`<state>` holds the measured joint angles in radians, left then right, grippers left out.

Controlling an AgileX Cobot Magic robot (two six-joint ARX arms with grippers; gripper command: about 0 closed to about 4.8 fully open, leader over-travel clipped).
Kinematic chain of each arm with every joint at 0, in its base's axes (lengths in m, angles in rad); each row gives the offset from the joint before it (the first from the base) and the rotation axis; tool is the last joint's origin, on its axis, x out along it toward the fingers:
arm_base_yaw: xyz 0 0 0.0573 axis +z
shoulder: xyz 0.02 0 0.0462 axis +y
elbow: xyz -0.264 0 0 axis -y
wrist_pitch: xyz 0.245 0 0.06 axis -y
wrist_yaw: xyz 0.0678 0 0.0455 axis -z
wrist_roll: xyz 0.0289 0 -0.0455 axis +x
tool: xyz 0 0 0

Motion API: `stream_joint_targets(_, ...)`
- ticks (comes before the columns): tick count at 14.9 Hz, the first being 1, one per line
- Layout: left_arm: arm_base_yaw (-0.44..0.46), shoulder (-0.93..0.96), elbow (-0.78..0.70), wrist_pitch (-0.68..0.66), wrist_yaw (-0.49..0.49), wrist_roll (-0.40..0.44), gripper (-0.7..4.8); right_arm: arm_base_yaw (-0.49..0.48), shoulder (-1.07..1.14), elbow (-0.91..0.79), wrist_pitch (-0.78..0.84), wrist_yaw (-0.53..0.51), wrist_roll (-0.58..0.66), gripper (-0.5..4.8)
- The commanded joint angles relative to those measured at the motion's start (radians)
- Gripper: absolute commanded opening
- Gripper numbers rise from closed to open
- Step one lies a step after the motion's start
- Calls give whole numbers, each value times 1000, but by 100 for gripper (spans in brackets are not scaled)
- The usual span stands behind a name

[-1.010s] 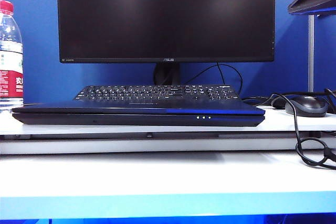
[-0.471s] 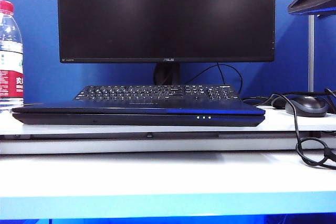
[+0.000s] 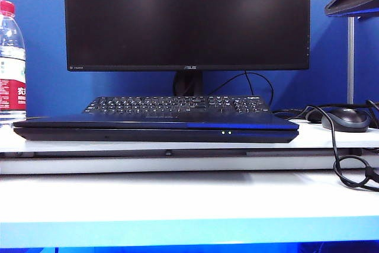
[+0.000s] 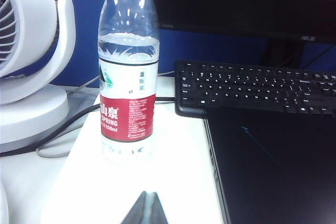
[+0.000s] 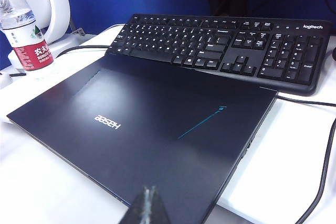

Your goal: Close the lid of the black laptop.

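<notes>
Though down, lid [image 5: 142, 124] untouched.

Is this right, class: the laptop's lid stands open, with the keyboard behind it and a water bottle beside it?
Not quite. The laptop has its lid shut flat, as the right wrist view shows. The keyboard does sit behind it, with the water bottle beside it.

Black monitor [image 3: 186, 19] behind a keyboard [image 3: 177, 105] — water bottle [image 4: 128, 66], white fan [image 4: 31, 61], mouse [image 3: 345, 119] — on white desk [image 3: 189, 197]
</notes>
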<state>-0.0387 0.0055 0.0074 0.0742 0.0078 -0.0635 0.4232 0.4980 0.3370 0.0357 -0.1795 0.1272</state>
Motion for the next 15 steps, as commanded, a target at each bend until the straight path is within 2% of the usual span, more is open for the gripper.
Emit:
stream_joint_targets(1, -1, -2, 0, 10, 4, 3, -4, 0, -1, 2, 14, -2, 4, -1)
stream_joint_targets(14, -2, -2, 0, 9, 4, 3, -4, 4, -2, 2, 2, -2, 4, -1)
stream_joint_targets(15, -1, -2, 0, 10, 4, 3, -4, 13, -90, 0, -53, 4, -20, -1)
